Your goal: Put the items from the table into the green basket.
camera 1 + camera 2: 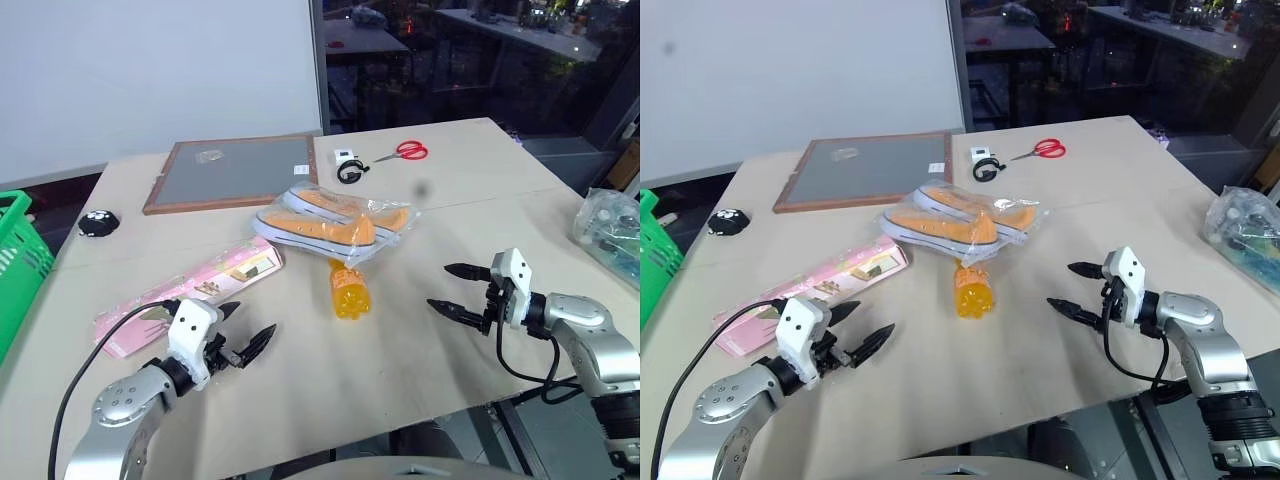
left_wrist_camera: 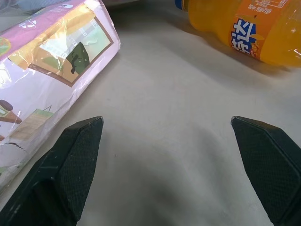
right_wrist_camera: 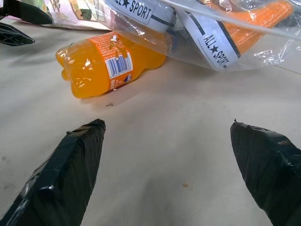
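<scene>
An orange-drink bottle [image 1: 350,292] lies on its side in the middle of the pale table [image 1: 470,210], its cap end tucked under a clear bag holding orange-and-white shoes [image 1: 335,222]. A long flat pink packet [image 1: 190,290] lies to the bottle's left. My left gripper [image 1: 250,328] hovers open just in front of the packet's near end, empty. On the bottle's right, my right gripper [image 1: 458,290] is open and empty, pointing toward the bottle [image 3: 106,63]. The green basket [image 1: 18,262] shows at the table's left edge.
A framed grey board [image 1: 232,172] lies at the back left, with red scissors [image 1: 405,152] and a small white-and-black device [image 1: 348,166] behind the shoes. A black round object [image 1: 98,223] sits at far left. A clear bag of goods [image 1: 612,232] rests at the right edge.
</scene>
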